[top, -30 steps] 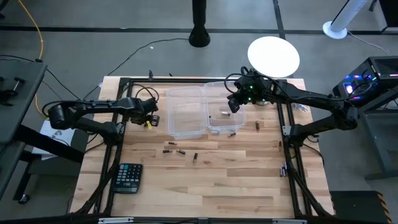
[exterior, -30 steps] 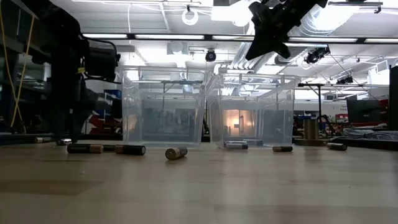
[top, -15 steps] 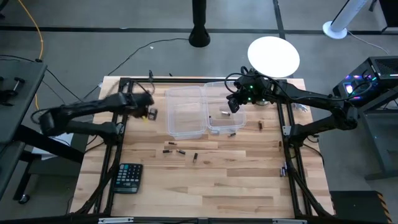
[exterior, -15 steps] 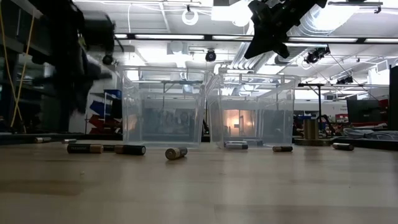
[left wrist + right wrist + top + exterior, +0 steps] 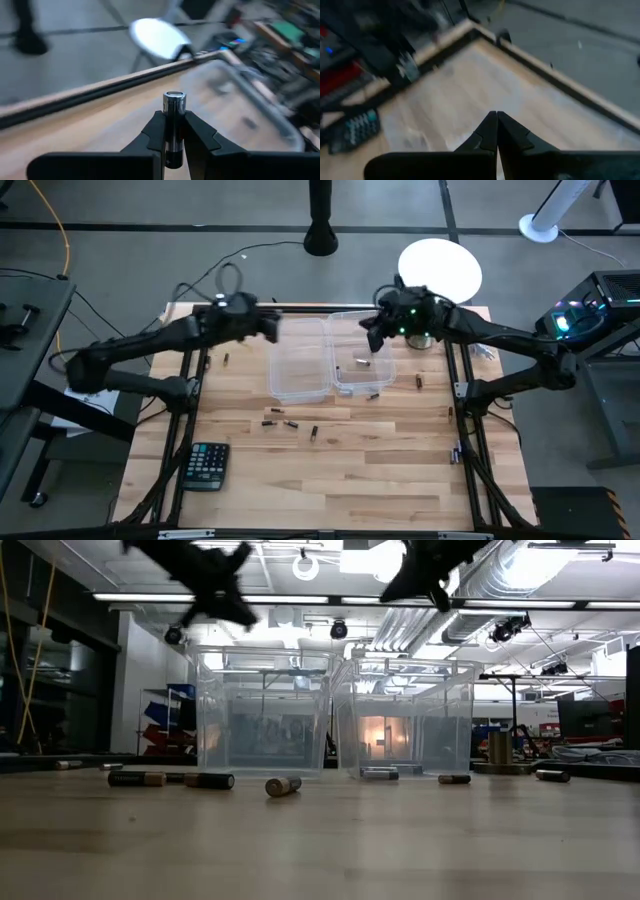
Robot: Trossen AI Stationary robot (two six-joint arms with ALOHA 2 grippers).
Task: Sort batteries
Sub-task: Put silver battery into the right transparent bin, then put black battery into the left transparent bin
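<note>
in the upper middle of the high view, the left tool (image 5: pixel 268 326) hangs at the rim of the left clear bin (image 5: pixel 300 375), clamped on one battery (image 5: pixel 174 127) held upright, likely for a toss into the right bin. the right tool (image 5: pixel 372 332), pinched closed on nothing, hovers over the right clear bin (image 5: pixel 362 385), which holds a few cells. loose batteries (image 5: pixel 281 422) lie on the desk (image 5: pixel 330 480) below the bins; the calculator (image 5: pixel 207 465) sits lower left, well clear.
</note>
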